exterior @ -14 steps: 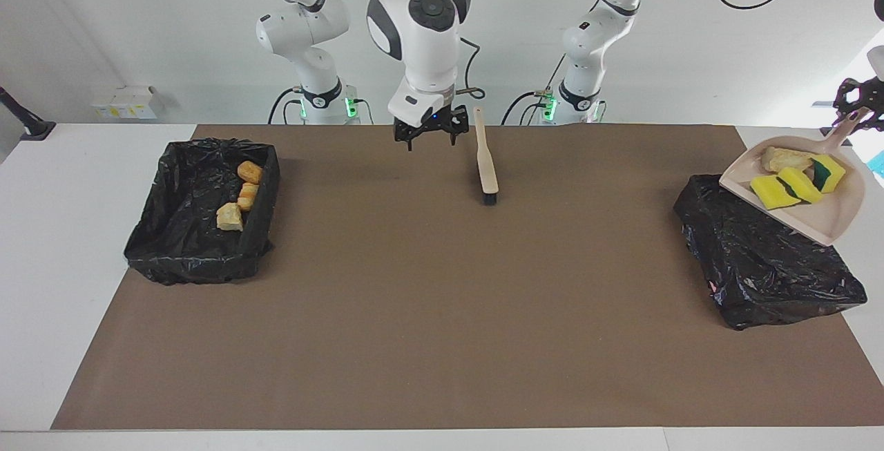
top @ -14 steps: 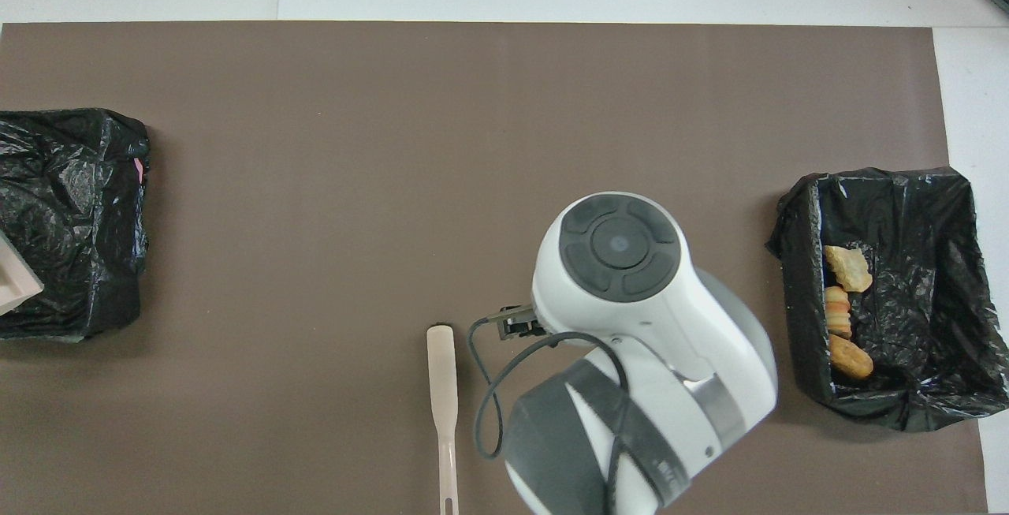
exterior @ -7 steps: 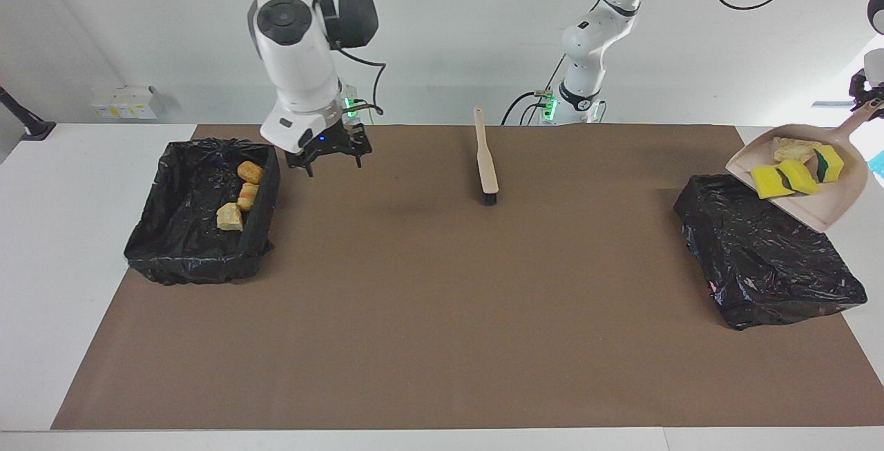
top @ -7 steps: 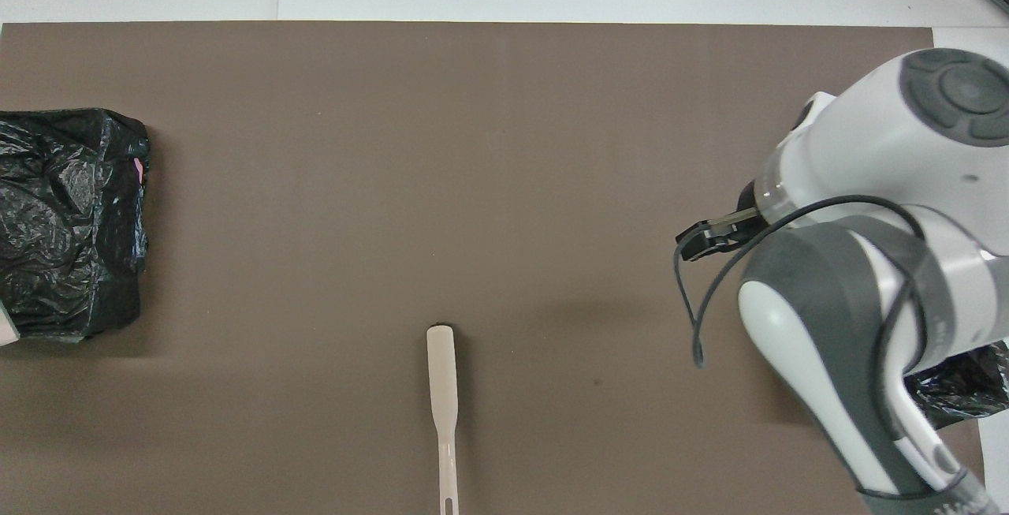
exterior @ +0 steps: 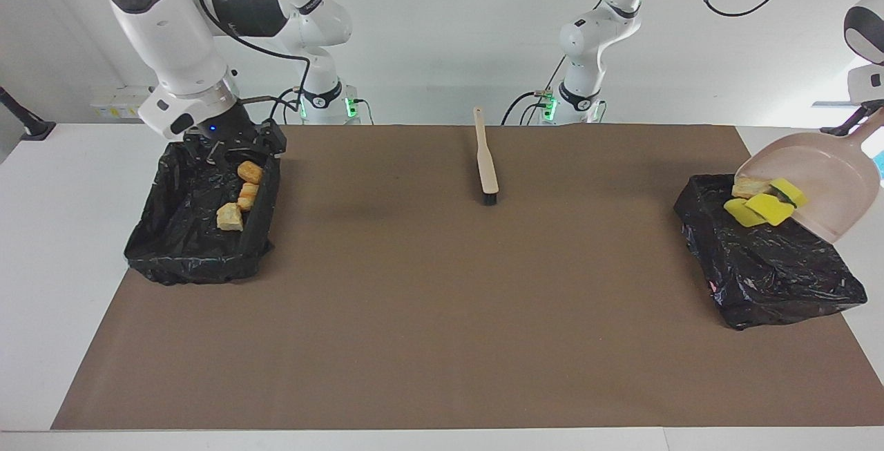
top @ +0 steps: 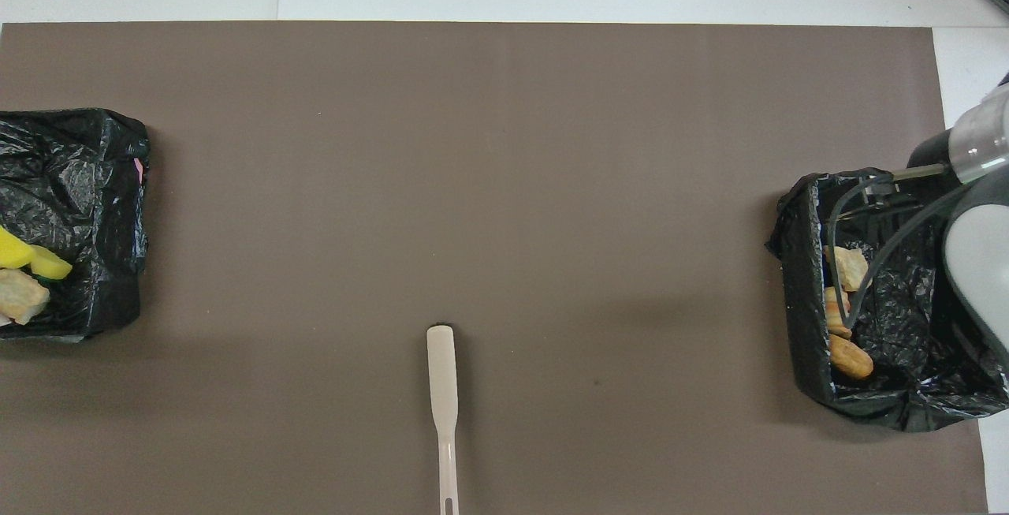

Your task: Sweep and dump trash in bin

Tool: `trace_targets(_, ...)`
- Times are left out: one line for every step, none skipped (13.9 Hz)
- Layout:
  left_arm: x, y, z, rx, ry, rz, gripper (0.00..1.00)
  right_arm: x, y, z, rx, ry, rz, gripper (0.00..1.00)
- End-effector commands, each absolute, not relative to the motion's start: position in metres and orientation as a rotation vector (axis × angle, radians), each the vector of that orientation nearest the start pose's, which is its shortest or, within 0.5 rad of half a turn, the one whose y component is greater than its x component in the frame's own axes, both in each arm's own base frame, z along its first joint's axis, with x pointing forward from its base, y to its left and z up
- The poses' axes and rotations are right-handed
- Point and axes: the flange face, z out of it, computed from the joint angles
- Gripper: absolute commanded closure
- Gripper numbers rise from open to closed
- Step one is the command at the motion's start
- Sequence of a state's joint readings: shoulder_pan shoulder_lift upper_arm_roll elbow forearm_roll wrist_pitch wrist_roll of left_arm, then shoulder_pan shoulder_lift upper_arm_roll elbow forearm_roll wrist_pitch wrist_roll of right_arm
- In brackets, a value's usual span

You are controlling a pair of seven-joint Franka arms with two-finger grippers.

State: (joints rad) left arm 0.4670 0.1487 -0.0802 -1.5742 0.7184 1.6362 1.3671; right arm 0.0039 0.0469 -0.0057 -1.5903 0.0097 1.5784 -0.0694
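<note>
My left gripper point(exterior: 860, 119) is shut on the handle of the beige dustpan point(exterior: 825, 171), which tilts steeply over the black-bagged bin point(exterior: 766, 264) at the left arm's end. A bread chunk point(exterior: 749, 188) and yellow sponge pieces point(exterior: 760, 208) are slipping off its lip over that bin; the overhead view shows the sponge pieces point(top: 31, 260) and the bread chunk point(top: 20, 294) there too. My right gripper point(exterior: 231, 146) hangs open and empty over the near rim of the second bin point(exterior: 193, 244). That bin holds three bread pieces point(exterior: 247, 194).
The beige hand brush point(exterior: 486, 161) lies on the brown mat point(exterior: 442, 313), near the robots and midway between the arms, bristles pointing away from them. In the overhead view the right arm point(top: 977, 255) covers part of the second bin point(top: 891, 389).
The right arm swung from beside the brush to over the bin at its own end. The left gripper tipped the dustpan further, and the trash slid from its back to the lip.
</note>
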Motion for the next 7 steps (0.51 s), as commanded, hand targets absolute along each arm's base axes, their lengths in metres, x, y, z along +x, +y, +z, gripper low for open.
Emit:
trace_targets(0.557,0.269,0.574,-2.153,1.342,0.837,1.00,0.565,-0.013,0.608,-3.087,-0.048,0.077,0.00)
trace_targets(0.566,0.266,0.582,-2.115,1.335,0.835,1.00,0.562,-0.014,0.613,-3.088,-0.022,0.056,0.00)
trace_targets(0.575,0.266,0.586,-2.081,1.334,0.832,1.00,0.562,-0.014,0.613,-3.093,-0.005,0.047,0.00)
trace_targets(0.580,0.265,0.589,-2.040,1.337,0.823,1.00,0.563,-0.014,0.613,-3.103,-0.009,0.034,0.00)
trace_targets(0.588,0.259,0.593,-1.977,1.353,0.806,1.00,0.564,-0.014,0.613,-3.100,-0.016,0.031,0.00)
trace_targets(0.598,0.248,0.597,-1.889,1.388,0.788,1.00,0.563,-0.014,0.613,-3.100,-0.016,0.033,0.00)
trace_targets(0.606,0.242,0.601,-1.819,1.399,0.780,1.00,0.563,-0.014,0.614,-3.100,-0.016,0.031,0.00)
